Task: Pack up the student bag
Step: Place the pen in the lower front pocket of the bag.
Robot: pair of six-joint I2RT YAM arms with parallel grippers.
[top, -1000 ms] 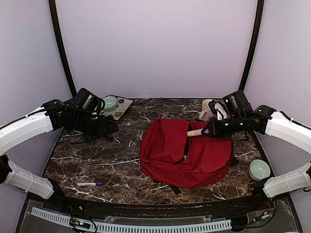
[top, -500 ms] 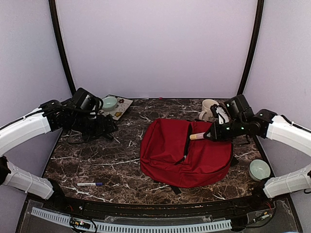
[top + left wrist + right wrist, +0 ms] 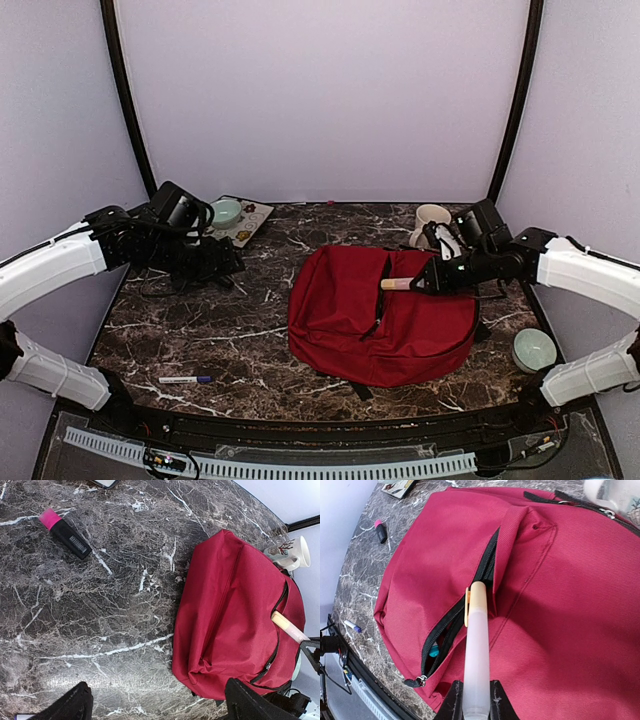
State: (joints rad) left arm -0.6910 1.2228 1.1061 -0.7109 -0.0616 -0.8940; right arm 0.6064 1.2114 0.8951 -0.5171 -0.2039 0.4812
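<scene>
— The top view?
— High on the near side of the soft red fabric backpack (image 3: 400, 330), looking down and forward.
— The wrist views?
— Left looks down from well left of it; right sits close above its dark zip (image 3: 487, 562). All three share it.

Quick headcount: one red backpack (image 3: 380, 320), one white mug with a reindeer print (image 3: 430, 222) at the far right corner, and two pale green bowls, meaning one bowl (image 3: 226, 212) at the far left corner and one bowl (image 3: 533, 348) by the right edge. Pens come to three, all different: one black highlighter with a pink cap (image 3: 65, 532) toward the left edge, one white marker with a blue cap (image 3: 185, 380) near the front left corner, and one frosted marker with a cream cap (image 3: 477, 655) over the backpack. Plus one printed card or booklet (image 3: 250, 222) at the far left corner, can't tell which.
</scene>
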